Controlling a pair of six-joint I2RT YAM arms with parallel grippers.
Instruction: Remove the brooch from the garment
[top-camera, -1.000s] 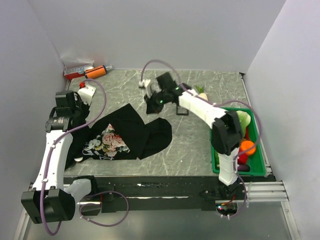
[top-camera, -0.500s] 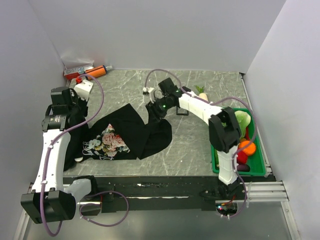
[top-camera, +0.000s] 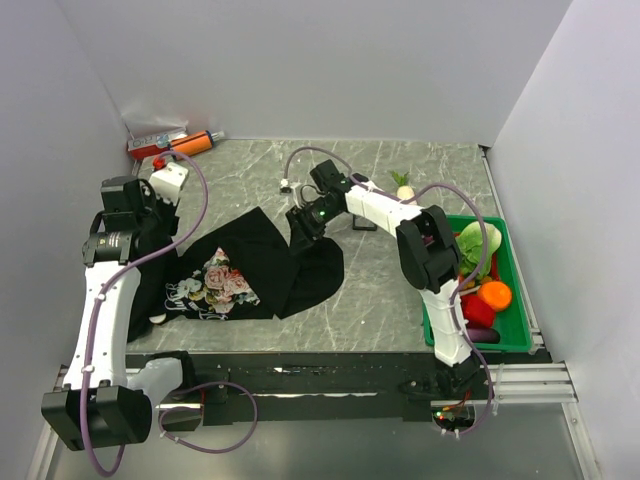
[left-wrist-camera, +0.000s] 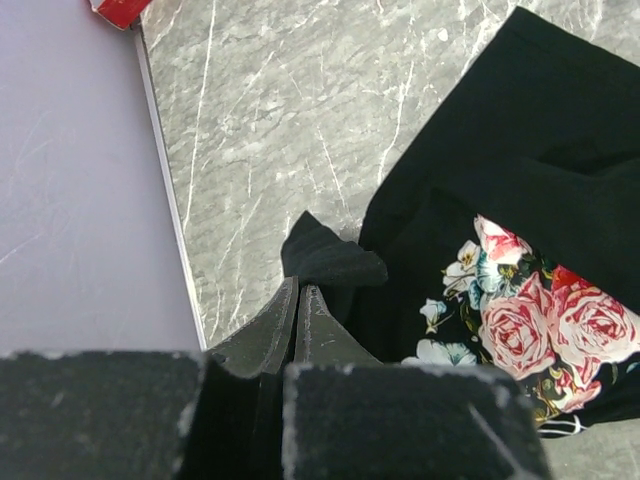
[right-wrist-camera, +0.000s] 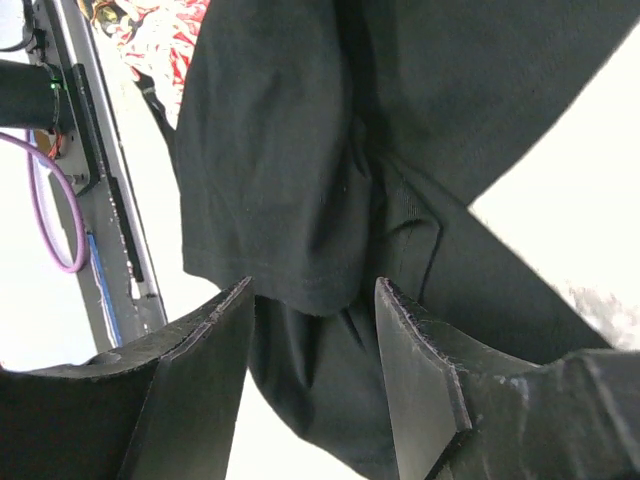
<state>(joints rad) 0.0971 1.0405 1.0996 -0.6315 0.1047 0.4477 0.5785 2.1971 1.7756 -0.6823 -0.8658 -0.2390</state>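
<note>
The garment (top-camera: 270, 260), a black T-shirt with a rose print (top-camera: 215, 285), lies crumpled on the left half of the table. My left gripper (top-camera: 150, 222) sits at its left edge. In the left wrist view this gripper (left-wrist-camera: 298, 288) is shut, pinching a raised fold of the garment (left-wrist-camera: 560, 150), with the rose print (left-wrist-camera: 540, 320) to the right of the fold. My right gripper (top-camera: 305, 222) hovers over the shirt's upper right edge. It (right-wrist-camera: 315, 285) is open, and only folded black cloth of the garment (right-wrist-camera: 300, 150) lies beneath its fingers. The brooch is hidden in every view.
A green tray (top-camera: 505, 346) of vegetables stands at the right edge. A small black box (top-camera: 365, 222) sits beside the right arm. An orange tube (top-camera: 190, 145) and a red box (top-camera: 170, 180) lie at the back left. The side wall (left-wrist-camera: 70, 200) runs close to the left gripper.
The right gripper, shut on a lifted bit of the shirt's edge a second ago, has come down and opened, and is now closing again. The left gripper has stayed shut and barely moved.
</note>
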